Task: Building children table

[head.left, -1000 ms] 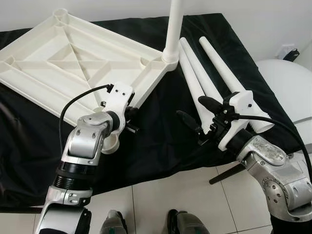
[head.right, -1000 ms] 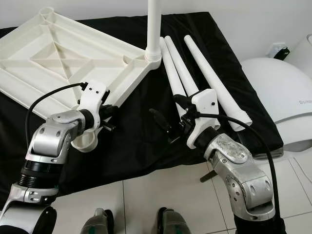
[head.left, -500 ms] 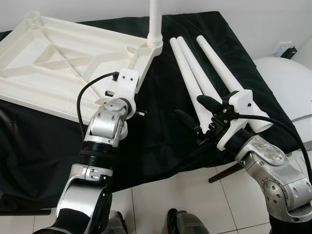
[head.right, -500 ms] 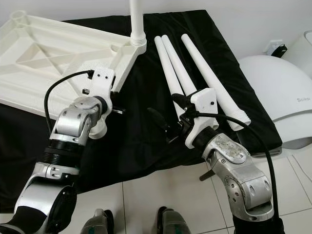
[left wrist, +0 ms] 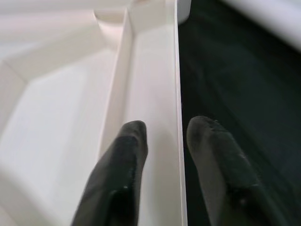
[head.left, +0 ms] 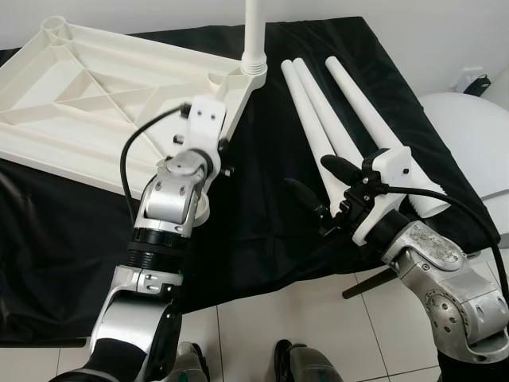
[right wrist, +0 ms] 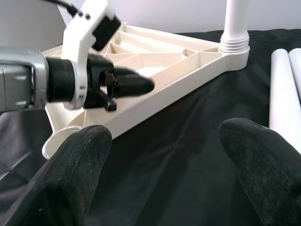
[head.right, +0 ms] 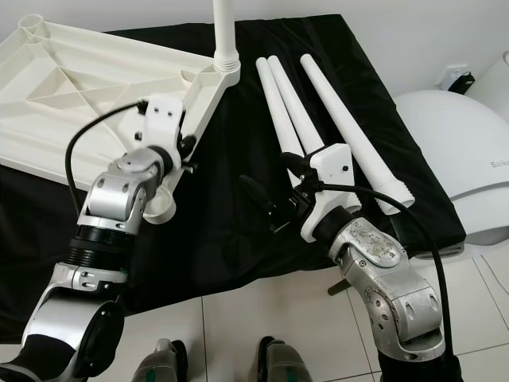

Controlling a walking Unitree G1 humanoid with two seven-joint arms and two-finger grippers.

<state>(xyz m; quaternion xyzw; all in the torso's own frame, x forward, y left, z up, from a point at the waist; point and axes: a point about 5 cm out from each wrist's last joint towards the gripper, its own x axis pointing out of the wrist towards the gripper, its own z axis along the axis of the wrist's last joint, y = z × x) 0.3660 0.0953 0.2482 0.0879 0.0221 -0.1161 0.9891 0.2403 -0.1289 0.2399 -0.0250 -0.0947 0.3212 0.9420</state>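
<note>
Since a second ago your left gripper [head.left: 226,156] has advanced onto the upturned white tabletop's [head.left: 87,95] near rim. Head views: one leg [head.right: 224,32] stands screwed in; three loose legs [head.left: 334,119] lie beside on black cloth [head.left: 262,231]. Left wrist: fingers [left wrist: 122,155] straddle the rim [left wrist: 157,117], not closed. Right wrist: right gripper [right wrist: 164,174] wide open, empty.

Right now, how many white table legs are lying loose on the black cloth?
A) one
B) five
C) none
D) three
D: three loose legs lie side by side on the black cloth, just ahead of the open right hand, while a fourth leg already stands upright in a corner of the upside-down tabletop.
</note>
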